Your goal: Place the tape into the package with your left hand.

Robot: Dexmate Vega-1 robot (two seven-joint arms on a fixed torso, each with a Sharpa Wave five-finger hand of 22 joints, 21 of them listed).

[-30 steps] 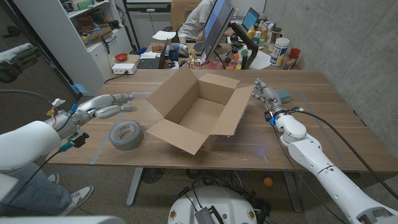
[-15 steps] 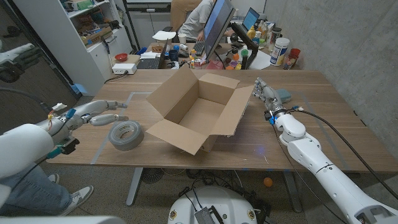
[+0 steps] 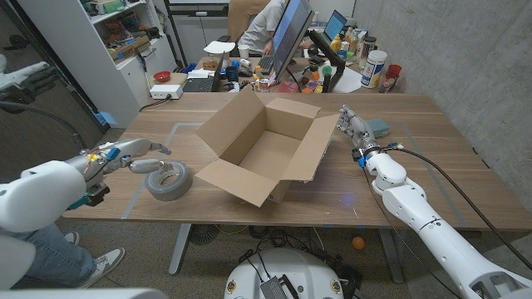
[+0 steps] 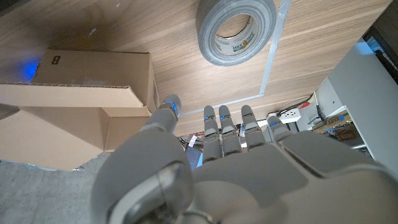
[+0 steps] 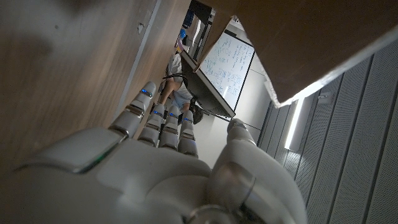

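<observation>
A grey roll of tape (image 3: pixel 169 179) lies on the table just left of an open cardboard box (image 3: pixel 264 149); the roll (image 4: pixel 237 28) also appears in the left wrist view beside a box flap (image 4: pixel 81 78). My left hand (image 3: pixel 135 155) hovers just left of and above the roll, fingers apart and stretched toward it, holding nothing. In its own wrist view the left hand (image 4: pixel 211 155) is spread, short of the roll. My right hand (image 3: pixel 354 128) stands by the box's right flap, fingers extended, empty; the right hand (image 5: pixel 161 155) also fills the lower part of its wrist view.
A small blue-grey object (image 3: pixel 379 127) lies right of the right hand. Tape lines (image 3: pixel 158 143) mark a rectangle on the table. Behind the table's far edge are a monitor (image 3: pixel 288 37), bottles, clutter and a seated person (image 3: pixel 264 25).
My left hand has swung back and down from a spot farther up the table to the roll's left side. The right hand and box are unmoved.
</observation>
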